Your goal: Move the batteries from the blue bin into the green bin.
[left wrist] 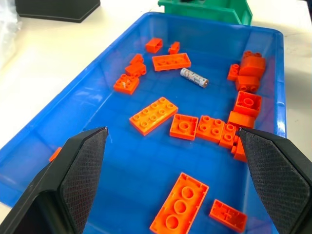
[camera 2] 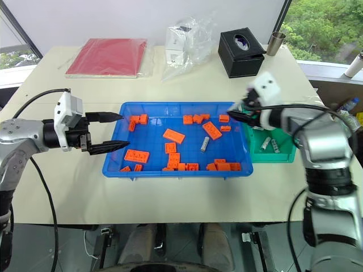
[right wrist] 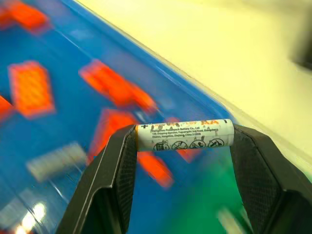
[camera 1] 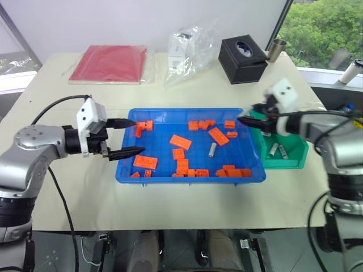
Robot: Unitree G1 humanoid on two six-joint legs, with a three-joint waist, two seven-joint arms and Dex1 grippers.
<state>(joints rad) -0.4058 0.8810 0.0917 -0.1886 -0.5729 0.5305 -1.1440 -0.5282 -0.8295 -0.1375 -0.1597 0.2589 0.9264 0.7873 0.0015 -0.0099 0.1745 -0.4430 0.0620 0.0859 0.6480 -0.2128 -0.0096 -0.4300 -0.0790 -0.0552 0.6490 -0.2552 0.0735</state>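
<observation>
I take the wide, shallow bright-blue plastic tray (camera 1: 190, 177) as my landmark. My right gripper (right wrist: 184, 135) has its two black fingers clamped on the ends of a small silver-grey cylindrical battery (right wrist: 184, 135), printed with small text and symbols; its long axis runs straight across from one fingertip to the other, square to the fingers. From the head camera I see that gripper at the tray's right rim, above the seam where the tray meets the small green plastic bin (camera 1: 283, 161) that sits against its right side. At least three batteries (camera 1: 277, 150) already lie in the green bin, two of them side by side, their long axes running roughly from the near wall to the far wall. One more silver battery (camera 1: 212, 150) lies flat on the tray floor, right of centre among the flat orange toy bricks (camera 1: 180, 141), its long axis running near-to-far with a slight tilt. My left gripper (camera 1: 129, 137) hangs at the tray's left rim with its fingers spread wide apart and nothing between them, pointing in across the tray. Beyond the tray's far rim I see a black tissue box (camera 1: 243, 58).
</observation>
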